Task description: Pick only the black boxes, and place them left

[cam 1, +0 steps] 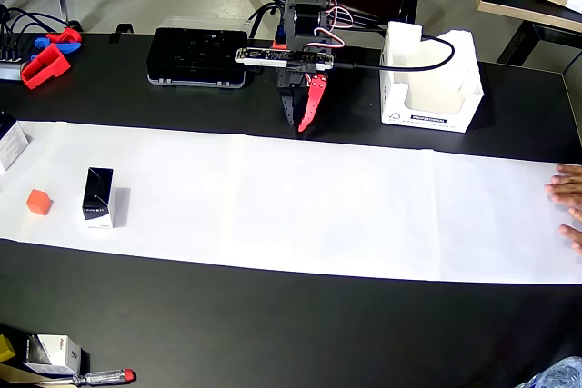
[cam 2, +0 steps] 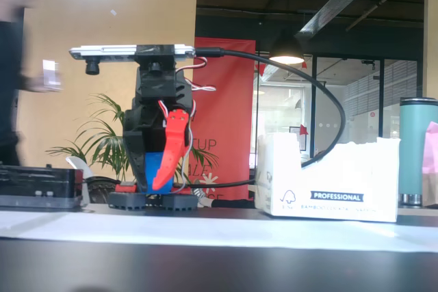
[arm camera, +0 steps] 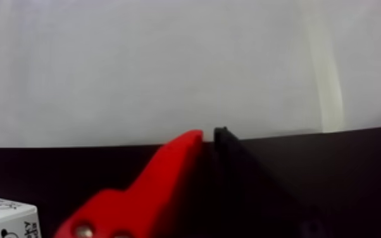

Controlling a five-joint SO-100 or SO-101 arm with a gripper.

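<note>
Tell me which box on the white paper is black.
The upright black box at the paper's left end in the overhead view. The orange cube beside it is smaller and not black.

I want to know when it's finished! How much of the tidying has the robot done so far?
One black box already stands on the left of the white paper in the overhead view, beside an orange cube. Nothing is in hand: the pincer is shut and empty, tucked near the arm's base. Another black box is partly visible at the paper's left edge, so little seems left.
</note>
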